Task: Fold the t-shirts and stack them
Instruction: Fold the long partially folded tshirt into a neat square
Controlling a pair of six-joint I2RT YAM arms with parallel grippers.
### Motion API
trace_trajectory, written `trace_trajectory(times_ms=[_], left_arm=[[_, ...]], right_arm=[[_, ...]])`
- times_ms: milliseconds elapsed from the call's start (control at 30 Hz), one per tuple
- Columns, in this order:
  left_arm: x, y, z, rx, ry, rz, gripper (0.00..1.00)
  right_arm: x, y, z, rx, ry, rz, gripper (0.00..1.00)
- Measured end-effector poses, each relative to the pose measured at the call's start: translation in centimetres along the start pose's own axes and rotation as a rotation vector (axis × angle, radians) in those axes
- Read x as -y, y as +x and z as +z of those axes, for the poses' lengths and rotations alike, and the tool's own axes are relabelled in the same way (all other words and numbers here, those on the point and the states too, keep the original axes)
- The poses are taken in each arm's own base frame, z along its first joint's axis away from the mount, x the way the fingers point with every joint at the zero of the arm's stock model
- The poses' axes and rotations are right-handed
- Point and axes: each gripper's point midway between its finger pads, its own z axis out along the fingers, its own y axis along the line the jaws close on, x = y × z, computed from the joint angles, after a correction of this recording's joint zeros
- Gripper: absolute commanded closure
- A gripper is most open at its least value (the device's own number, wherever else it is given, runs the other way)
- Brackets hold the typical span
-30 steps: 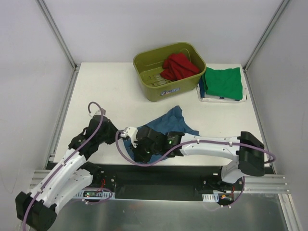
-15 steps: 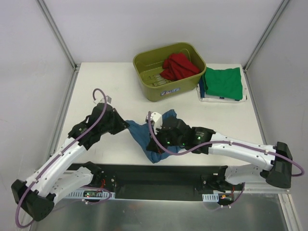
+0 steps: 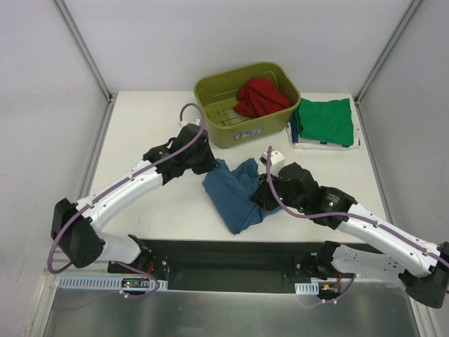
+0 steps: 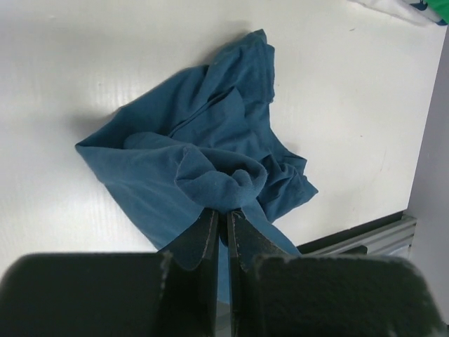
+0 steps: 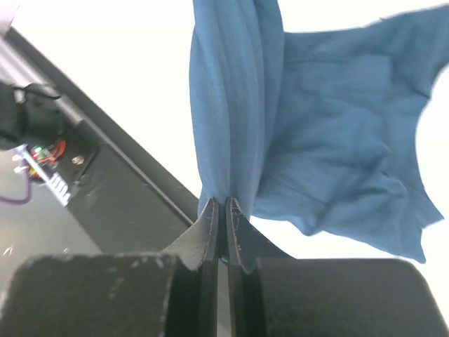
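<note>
Blue tee (image 3: 235, 199) lies bunched mid-table toward the near edge, slung between both arms. Left gripper (image 4: 226, 213) is pinched tight on a wad of it. Right gripper (image 5: 226, 203) is clamped on a pleated fold. Green tee (image 3: 324, 121) lies folded far right, and the red tee (image 3: 261, 95) is in the tub (image 3: 221, 133). To do this well: draw the grips apart evenly, keep the cloth taut, lay it flat before folding.

My teal-blue cloth t-shirt (image 3: 235, 200) is soft and matt, creased in dull folds. My left fingers (image 4: 201, 242) look like black matt plastic. The white table (image 3: 140, 140) is smooth with a faint sheen. The olive-green plastic tub (image 3: 221, 130) gleams slightly. The red cloth t-shirt (image 3: 261, 95) is matt.
</note>
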Motion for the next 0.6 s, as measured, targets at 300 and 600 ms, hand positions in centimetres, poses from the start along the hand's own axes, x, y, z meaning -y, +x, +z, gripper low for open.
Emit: trace_trajectory(times_ms=[300,600], left_arm=[[3.6,0.1,5.1,-0.058,-0.014,0.062,1.00],[6.4,0.5,10.9,-0.094,-0.039,0.095,1.00]], right_arm=[[7.0,1.3,-0.3,-0.015,0.207,0.138,1.00],[12.6,1.9,-0.8,-0.025,0.395,0.245,0.99]])
